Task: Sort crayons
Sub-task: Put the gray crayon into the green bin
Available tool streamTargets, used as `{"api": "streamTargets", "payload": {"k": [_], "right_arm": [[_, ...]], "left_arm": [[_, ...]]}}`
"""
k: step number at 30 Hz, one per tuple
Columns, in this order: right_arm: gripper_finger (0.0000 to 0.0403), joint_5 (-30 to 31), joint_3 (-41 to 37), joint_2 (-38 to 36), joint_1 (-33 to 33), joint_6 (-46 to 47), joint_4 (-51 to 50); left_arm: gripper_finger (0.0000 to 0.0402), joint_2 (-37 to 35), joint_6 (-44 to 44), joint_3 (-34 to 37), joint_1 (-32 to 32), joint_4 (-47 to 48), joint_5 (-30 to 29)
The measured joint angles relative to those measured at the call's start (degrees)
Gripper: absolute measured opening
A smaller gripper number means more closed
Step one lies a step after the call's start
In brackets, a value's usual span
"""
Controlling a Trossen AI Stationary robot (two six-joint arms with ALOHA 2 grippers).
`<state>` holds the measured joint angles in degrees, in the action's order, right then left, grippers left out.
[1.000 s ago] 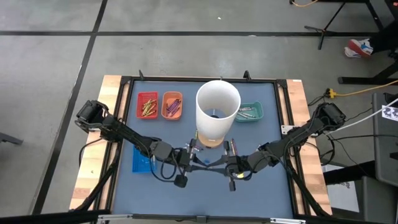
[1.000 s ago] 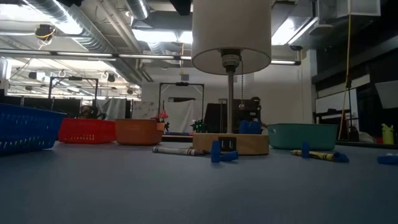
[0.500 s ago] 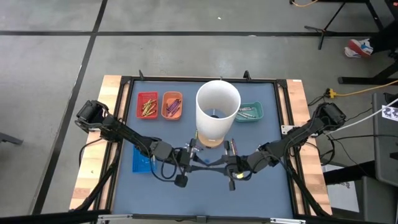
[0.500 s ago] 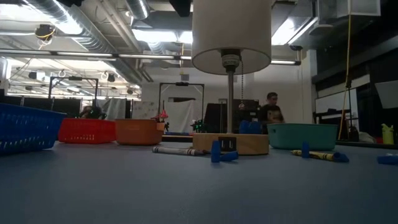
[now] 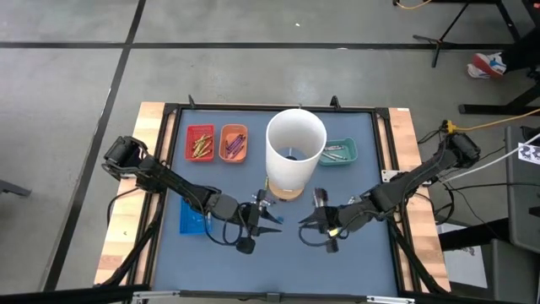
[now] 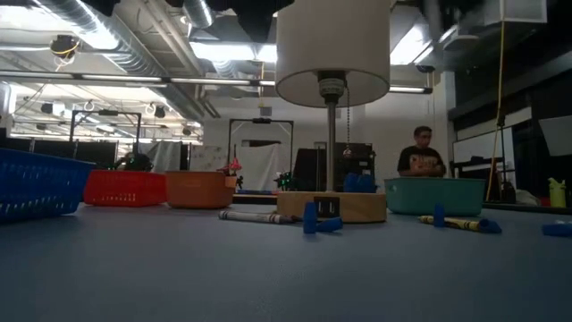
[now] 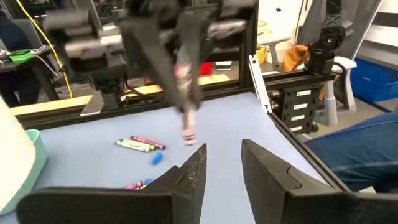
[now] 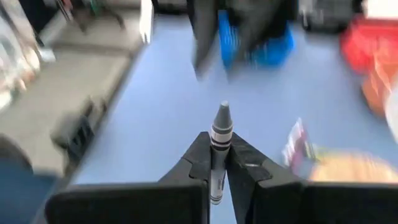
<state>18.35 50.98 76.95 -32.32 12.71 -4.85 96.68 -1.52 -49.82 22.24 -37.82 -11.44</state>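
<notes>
Right pincer (image 8: 217, 163) pinches a grey crayon (image 8: 220, 138) upright between its fingers, tip sticking out past them, probably so it can be carried and dropped tip-first into a tray. In the high view this pincer (image 5: 314, 226) sits right of desk centre, toward the near edge. Left pincer (image 7: 217, 163) is spread with nothing between the fingers; in the high view it (image 5: 272, 216) is just left of centre, facing the right one. Looks like a handover just finished, so the left is free.

Four trays: blue tray (image 5: 191, 219) near the left edge, and red tray (image 5: 200, 142), orange tray (image 5: 234, 142) and teal tray (image 5: 339, 152) along the far edge, one per colour group I'd guess. Red, orange and teal each hold some crayons; exact numbers too small to count. A tall white cylinder on a wooden base (image 5: 295, 152) stands mid-desk between orange and teal.

Loose crayons on the desk: low view shows a white-wrapped one (image 6: 250, 216) by the base, two small blue pieces (image 6: 320, 223) and a yellowish one (image 6: 458, 221) before the teal tray. Left wrist view shows about three loose ones (image 7: 140, 144) left of centre.

A person (image 6: 420, 159) stands in the room beyond.
</notes>
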Motion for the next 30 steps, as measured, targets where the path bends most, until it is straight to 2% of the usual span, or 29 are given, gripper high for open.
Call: {"api": "streamTargets", "payload": {"k": [7,17,24,30], "right_arm": [[0.0028,1.3,0.0,-2.3,0.1,4.6,-21.5],[0.003,17.9,0.0,-2.2,0.2,10.0,-48.8],[0.0032,29.8,0.0,-2.2,5.0,9.3,-57.6],[0.0032,30.4,0.0,-2.2,13.5,2.6,-58.0]], "left_arm": [[0.0086,0.0,0.0,0.0,0.0,0.1,0.0],[0.0086,0.0,0.0,0.0,0.0,1.4,0.1],[0.0086,0.0,-0.1,0.0,0.0,1.5,0.1],[0.0086,0.0,-0.1,0.0,0.0,1.4,0.1]]}}
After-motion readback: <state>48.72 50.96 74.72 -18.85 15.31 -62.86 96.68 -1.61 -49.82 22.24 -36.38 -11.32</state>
